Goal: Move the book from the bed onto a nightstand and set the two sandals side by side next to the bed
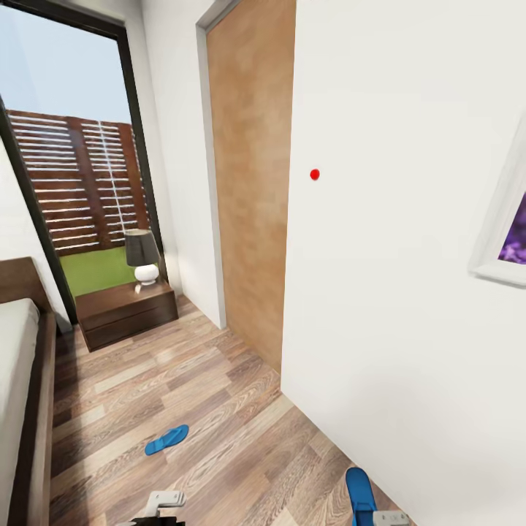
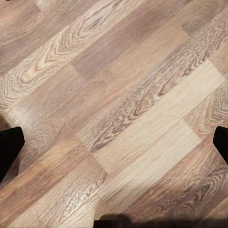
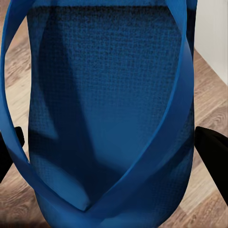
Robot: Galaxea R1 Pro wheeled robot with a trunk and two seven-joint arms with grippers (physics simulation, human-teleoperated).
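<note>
- Head cam faced the bedroom's window end: white wall (image 1: 409,307) close alongside, tan door panel (image 1: 252,183) set in it, tall dark-framed window (image 1: 73,146) beyond with slat fence and lawn outside.
- Bed (image 1: 18,394) was at the edge of the head view, grey mattress on a dark frame, headboard corner just visible toward the window.
- Nightstand (image 1: 124,310) sat just beside the bed's head end, in front of the window; a lamp (image 1: 143,256) with dark shade and white base stood upright on top.
- Sandal one (image 1: 166,439) lay flat on the plank floor (image 1: 190,380), near the bed's side but clearly apart from the frame, well short of the nightstand.
- Sandal two (image 1: 359,495) was off toward the white wall, well apart from the bed and from sandal one, sitting at the right gripper (image 1: 387,517).
- Right wrist cam: sandal two's blue sole and straps (image 3: 109,109) were right up against the lens, between the two dark fingertips (image 3: 211,147). Jaws spread about the sandal's width, one tip on each side; can't tell if they were actually pinching it.
- Left gripper (image 1: 164,500) was over the floor near the bed's foot end. Left wrist cam had bare planks, fingertips (image 2: 9,147) at both frame edges: jaws wide, nothing between them.
- Small red dot (image 1: 315,174) on the white wall next to the door panel; corner of a framed picture (image 1: 504,226) farther along that wall.
</note>
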